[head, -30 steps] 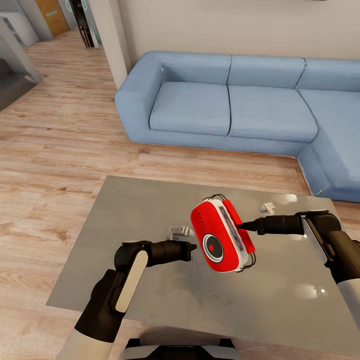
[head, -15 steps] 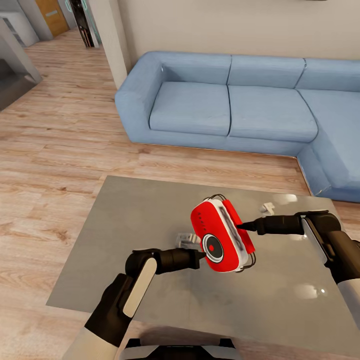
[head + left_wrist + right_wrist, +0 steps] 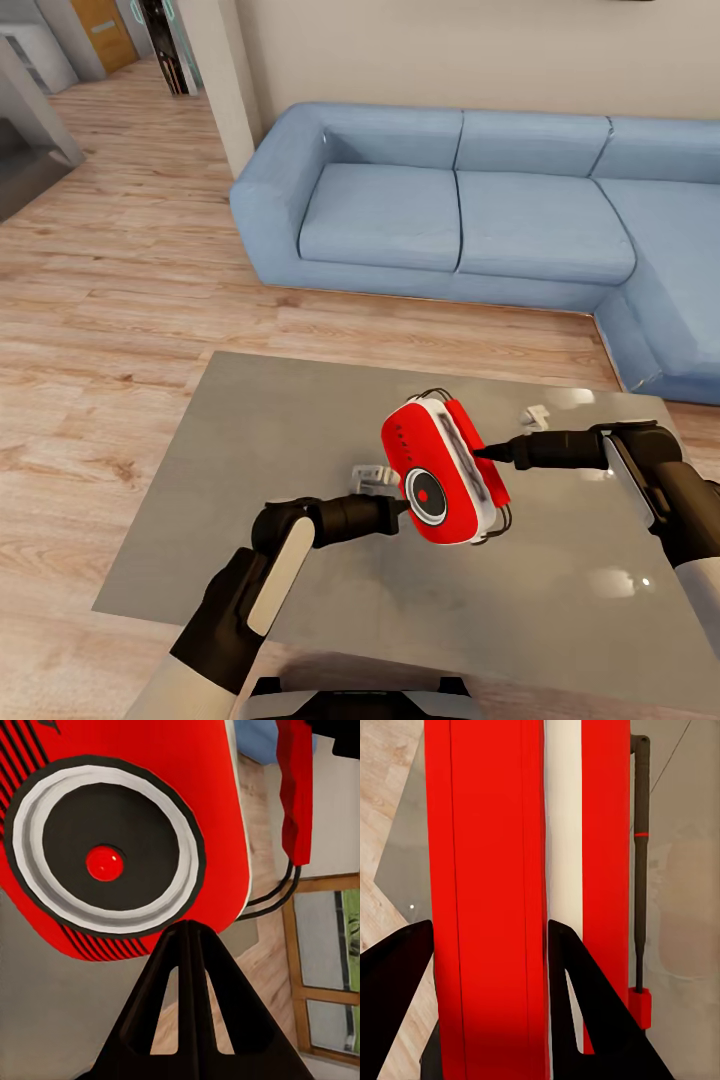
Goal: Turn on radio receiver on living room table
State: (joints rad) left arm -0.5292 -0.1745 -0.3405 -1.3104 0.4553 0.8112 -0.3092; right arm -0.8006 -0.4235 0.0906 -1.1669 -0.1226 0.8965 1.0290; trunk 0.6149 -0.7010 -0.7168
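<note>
Head view | radio receiver held up off the grey bench, dial facing the robot | right claw grips it from 3 o'clock, steadying it | left claw clenched, tip touching dial rim at 9 o'clock, apparently to press.

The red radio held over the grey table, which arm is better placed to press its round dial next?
Left. The left pincer, shut to a point, sits right at the round dial on the red rounded radio with white trim. The right pincer is clamped on the radio's side, holding it above the glossy grey table.
</note>
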